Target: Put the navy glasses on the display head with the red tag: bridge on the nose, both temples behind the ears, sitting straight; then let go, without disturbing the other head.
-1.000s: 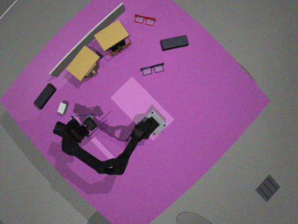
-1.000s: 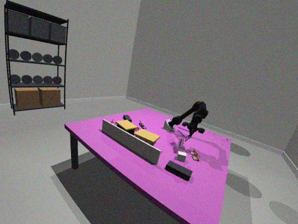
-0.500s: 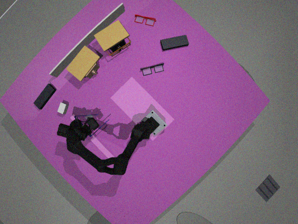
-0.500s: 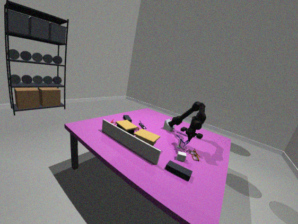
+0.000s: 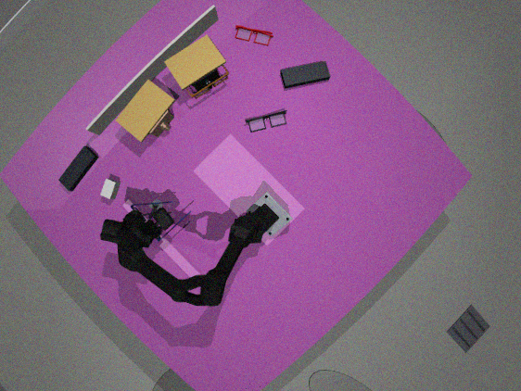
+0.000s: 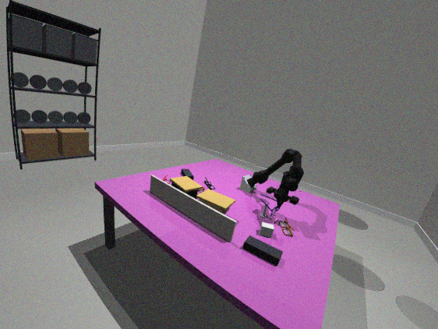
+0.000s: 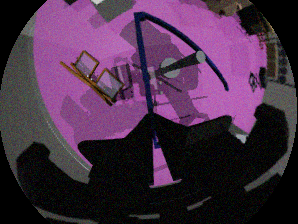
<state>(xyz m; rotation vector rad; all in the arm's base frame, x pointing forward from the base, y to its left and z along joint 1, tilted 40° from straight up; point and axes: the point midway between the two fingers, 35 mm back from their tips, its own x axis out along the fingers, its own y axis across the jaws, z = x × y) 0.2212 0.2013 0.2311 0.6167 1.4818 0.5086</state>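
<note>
My gripper (image 6: 277, 209) (image 7: 150, 116) is shut on the navy glasses (image 5: 144, 204) (image 6: 269, 206) (image 7: 144, 60), holding them above the table with the temples extending away from the fingers. They are near a slim grey stand (image 7: 187, 61) and away from both heads. A brown display head (image 5: 163, 126) shows partly from under one yellow board (image 5: 146, 110). A black head (image 5: 206, 80) shows under the other board (image 5: 195, 61), with orange-brown glasses at its front. No red tag can be made out.
A grey wall (image 5: 153, 69) (image 6: 191, 208) stands behind the heads. A white block (image 5: 108, 188) (image 6: 266, 229), dark cases (image 5: 78, 168) (image 5: 305, 74), orange-brown glasses (image 6: 287, 227) (image 7: 90, 83), black glasses (image 5: 267, 117) and red glasses (image 5: 253, 31) rest on the table (image 5: 362, 162).
</note>
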